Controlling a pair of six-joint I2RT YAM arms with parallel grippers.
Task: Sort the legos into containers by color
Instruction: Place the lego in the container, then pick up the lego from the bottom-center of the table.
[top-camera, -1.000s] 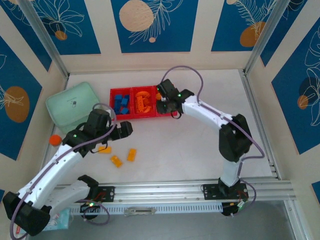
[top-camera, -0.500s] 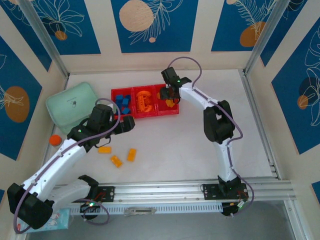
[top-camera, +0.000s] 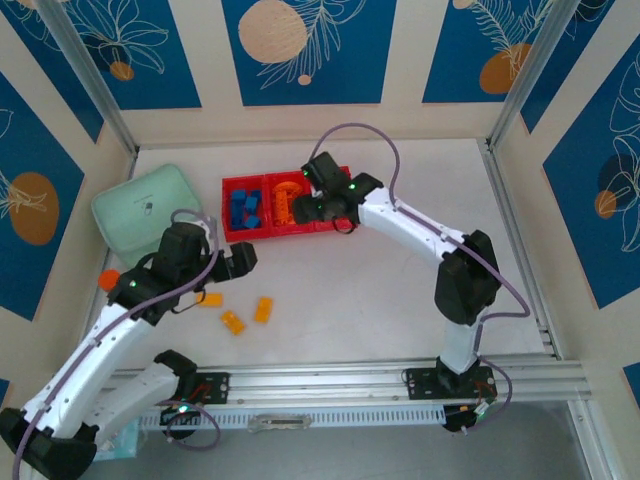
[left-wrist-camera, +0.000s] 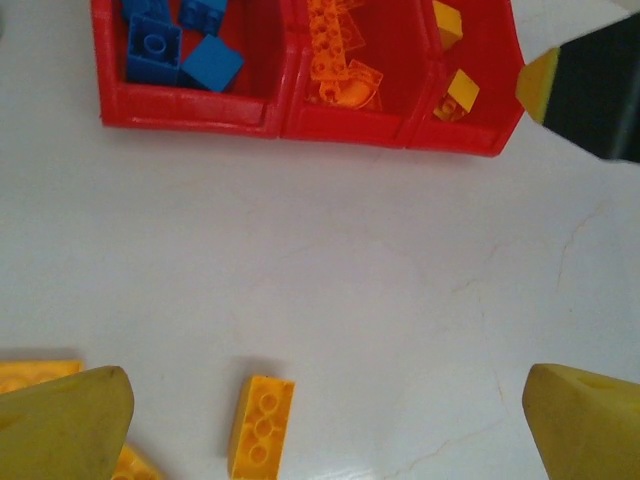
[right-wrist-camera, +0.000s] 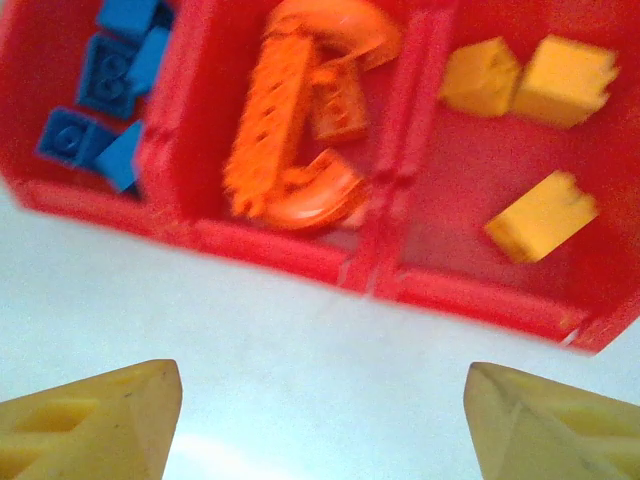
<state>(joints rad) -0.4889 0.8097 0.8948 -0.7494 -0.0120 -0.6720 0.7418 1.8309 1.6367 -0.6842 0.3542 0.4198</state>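
1. The right claw (right-wrist-camera: 320, 420) was seen with its fingers spread wide and nothing between them, over the counter (right-wrist-camera: 300, 340) just before the near wall of the red tray (right-wrist-camera: 290, 250).
2. The left claw (left-wrist-camera: 320, 425) was likewise spread wide and empty, above the counter and well apart from the tray.
3. Three loose legos (top-camera: 232, 322) were found on the counter near the left claw. In the left wrist view, one lay flat between the fingertips, not gripped.
4. The tray was divided into three compartments side by side. Blue legos (right-wrist-camera: 105, 60) were held in the left one, orange legos (right-wrist-camera: 300, 120), some curved, in the middle one, and yellow legos (right-wrist-camera: 545, 215) in the right one.
5. A mint green box (top-camera: 145, 210) was located left of the tray.
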